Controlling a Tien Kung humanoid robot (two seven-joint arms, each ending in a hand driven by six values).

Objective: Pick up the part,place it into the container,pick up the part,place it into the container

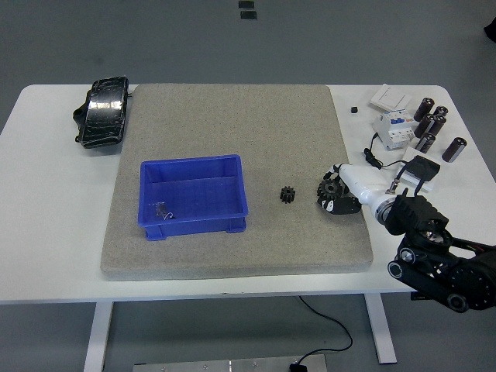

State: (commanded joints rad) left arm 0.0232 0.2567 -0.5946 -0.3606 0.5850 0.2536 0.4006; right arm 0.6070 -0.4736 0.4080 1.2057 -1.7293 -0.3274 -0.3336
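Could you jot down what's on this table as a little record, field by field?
surface: grey mat on a white table
container: blue bin, mid-left on the mat
loose part: small black gear, right of the bin
working hand: right hand, closed on a black part at the mat's right edge
left hand: not visible
far right: cylinders, white switch unit
far left: black pad

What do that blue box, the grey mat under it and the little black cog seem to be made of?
The blue box looks like moulded plastic: even colour, slight sheen, thin ribbed walls. The grey mat looks like felt or dense foam: dull, finely speckled, with soft thick edges. The little black cog could be dark metal or hard plastic; it is too small to tell, though its teeth look crisp and matt.
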